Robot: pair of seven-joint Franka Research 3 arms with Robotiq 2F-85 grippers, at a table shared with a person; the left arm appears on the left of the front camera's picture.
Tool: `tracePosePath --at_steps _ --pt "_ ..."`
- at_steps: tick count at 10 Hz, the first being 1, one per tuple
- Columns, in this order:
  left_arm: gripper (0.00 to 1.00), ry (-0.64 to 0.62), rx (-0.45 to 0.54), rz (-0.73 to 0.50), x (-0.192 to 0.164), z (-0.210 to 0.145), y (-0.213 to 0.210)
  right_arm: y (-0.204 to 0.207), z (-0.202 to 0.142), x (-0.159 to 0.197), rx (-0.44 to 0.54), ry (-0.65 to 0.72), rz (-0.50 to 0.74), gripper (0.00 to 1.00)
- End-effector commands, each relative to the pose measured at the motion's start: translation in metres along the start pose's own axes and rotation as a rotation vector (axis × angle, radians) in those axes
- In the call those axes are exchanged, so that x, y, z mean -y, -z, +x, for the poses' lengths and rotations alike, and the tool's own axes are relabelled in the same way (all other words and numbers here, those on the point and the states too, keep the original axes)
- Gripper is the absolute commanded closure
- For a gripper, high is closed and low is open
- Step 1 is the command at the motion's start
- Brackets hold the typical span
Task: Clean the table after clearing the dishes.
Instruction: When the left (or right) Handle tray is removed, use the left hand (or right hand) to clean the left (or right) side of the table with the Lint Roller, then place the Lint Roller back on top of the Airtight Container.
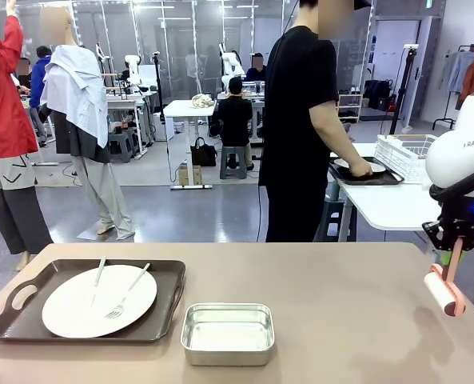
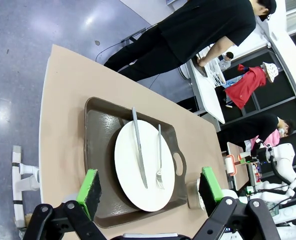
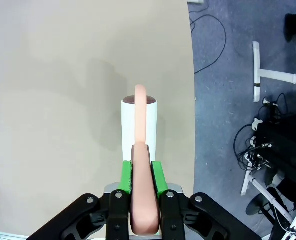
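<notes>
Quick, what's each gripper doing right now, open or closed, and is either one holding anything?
Left gripper: open, holding nothing.
Right gripper: shut on the pink-handled lint roller.

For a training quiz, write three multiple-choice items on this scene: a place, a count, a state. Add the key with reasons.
1. Where is the steel pan?
A. on the table, right of the tray
B. on the tray
C. on the floor
2. How many utensils lie on the plate?
A. one
B. two
C. four
3. The right hand is:
A. open
B. shut on the handle of the lint roller
C. shut on nothing
1 A, it sits beside the tray; 2 B, one fork and one knife; 3 B, green pads clamp the pink handle.
</notes>
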State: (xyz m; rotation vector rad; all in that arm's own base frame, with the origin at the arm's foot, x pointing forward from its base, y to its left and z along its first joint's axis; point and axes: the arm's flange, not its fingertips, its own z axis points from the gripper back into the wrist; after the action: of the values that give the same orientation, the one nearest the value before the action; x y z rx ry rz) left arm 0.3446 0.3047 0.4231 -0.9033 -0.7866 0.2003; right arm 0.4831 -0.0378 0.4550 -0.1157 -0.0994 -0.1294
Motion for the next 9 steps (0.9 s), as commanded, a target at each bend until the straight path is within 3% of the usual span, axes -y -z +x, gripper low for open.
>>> tracePosePath --at_steps 1,9 --pt "0.0 0.003 0.001 -0.011 0.0006 0.0008 -0.0033 -0.0028 0.0028 -0.0009 0.007 0.0 0.002 0.8" --pt "0.0 0.003 0.001 -0.011 0.0006 0.0008 -0.0033 -0.0028 0.0028 -0.0009 0.007 0.0 0.002 0.8"
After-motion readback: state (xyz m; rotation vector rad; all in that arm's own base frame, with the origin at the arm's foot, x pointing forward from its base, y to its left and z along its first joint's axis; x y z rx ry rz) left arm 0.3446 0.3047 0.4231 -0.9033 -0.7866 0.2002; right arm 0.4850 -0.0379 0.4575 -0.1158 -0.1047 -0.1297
